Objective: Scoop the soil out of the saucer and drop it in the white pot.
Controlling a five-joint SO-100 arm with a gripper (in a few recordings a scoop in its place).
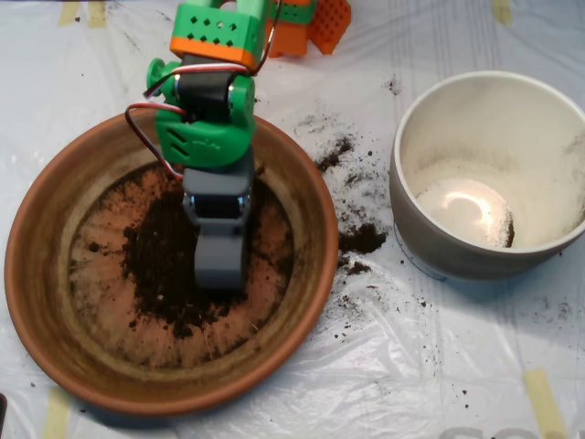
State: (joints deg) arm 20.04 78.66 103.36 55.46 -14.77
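The scoop (219, 261) is down in the soil (164, 265) inside the saucer (55, 302); whether it's clenched, I cannot tell. Next: lift, swing right to the white pot (439, 247).

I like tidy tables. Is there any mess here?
Yes. Crumbs of soil lie spilled on the plastic sheet between the saucer and the white pot, instead of in either one.

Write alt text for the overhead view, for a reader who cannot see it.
A grey scoop on a green and orange robot arm sits down in a pile of dark soil inside a terracotta saucer. To the right stands a white pot, nearly bare inside, with spilled crumbs on the plastic sheet between them.
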